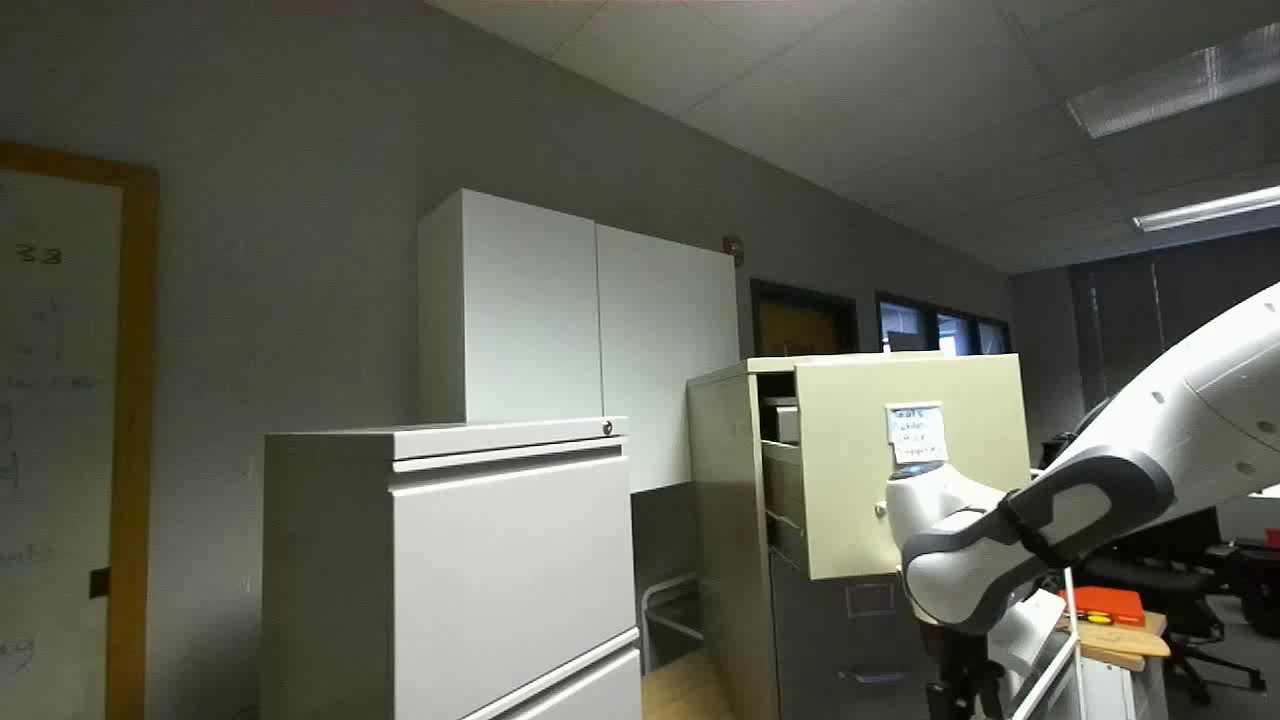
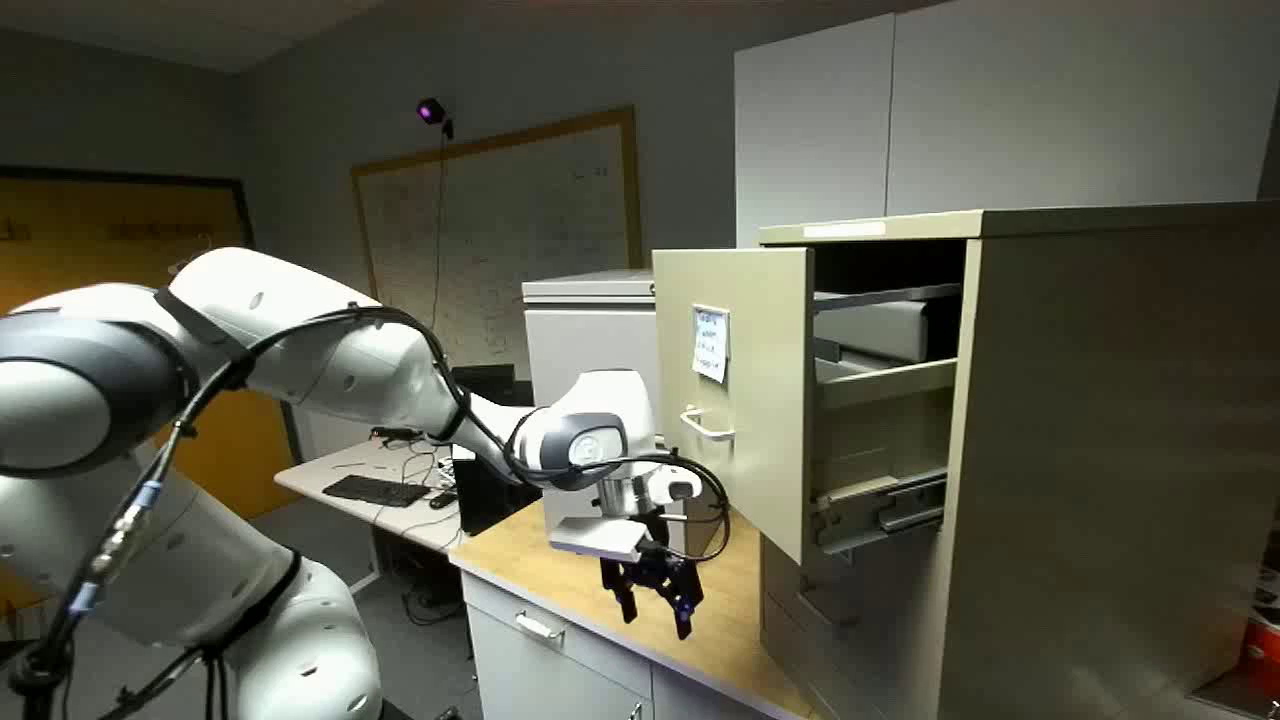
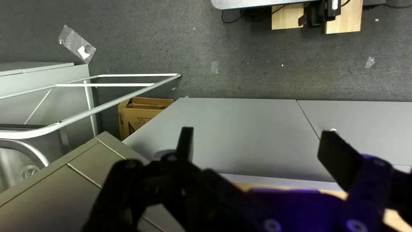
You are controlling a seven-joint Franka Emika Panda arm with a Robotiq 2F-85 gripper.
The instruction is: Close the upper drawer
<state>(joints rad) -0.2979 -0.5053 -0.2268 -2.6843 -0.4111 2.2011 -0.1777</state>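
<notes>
The upper drawer of the tall beige filing cabinet stands pulled out in both exterior views. Its flat front has a pale label and a white handle. A light-grey object shows inside it. My gripper points down, in front of the drawer and lower than its front. It is open and empty. In the wrist view its fingers are wide apart. In an exterior view my wrist overlaps the drawer front; I cannot tell whether they touch.
A wide light-grey cabinet stands beside the filing cabinet. A wooden countertop runs below my gripper. The filing cabinet's lower drawers and a white rail frame show in the wrist view. A desk stands farther back.
</notes>
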